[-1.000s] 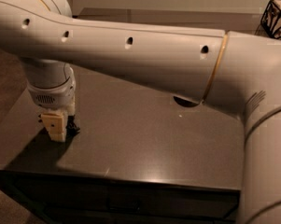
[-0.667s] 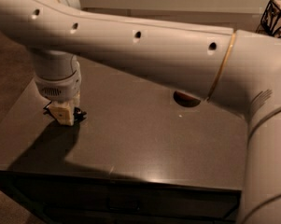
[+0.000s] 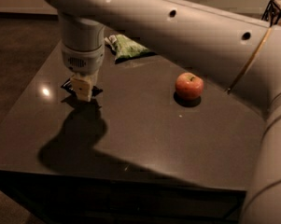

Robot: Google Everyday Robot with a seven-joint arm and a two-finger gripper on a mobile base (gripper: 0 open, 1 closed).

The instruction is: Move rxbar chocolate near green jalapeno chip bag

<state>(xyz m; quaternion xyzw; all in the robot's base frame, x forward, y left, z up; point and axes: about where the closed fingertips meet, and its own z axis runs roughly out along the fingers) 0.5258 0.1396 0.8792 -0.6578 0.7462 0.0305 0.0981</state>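
Observation:
My gripper [image 3: 82,88] hangs from the arm over the left part of the dark table [image 3: 144,134]. It is shut on the rxbar chocolate [image 3: 66,84], a flat black wrapper whose corners stick out on both sides of the cream fingers [image 3: 84,84]. The bar sits just above the table top. The green jalapeno chip bag [image 3: 127,48] lies at the far edge of the table, behind and to the right of the gripper and apart from it.
A red apple [image 3: 189,86] sits right of centre on the table. My white arm [image 3: 186,27] spans the top of the view and its shadow [image 3: 79,139] falls on the near left of the table. A dark wire basket [image 3: 276,10] stands at the top right.
The gripper has moved away from the near left edge toward the far side, carrying the black bar. The arm has risen, uncovering the apple and the green bag.

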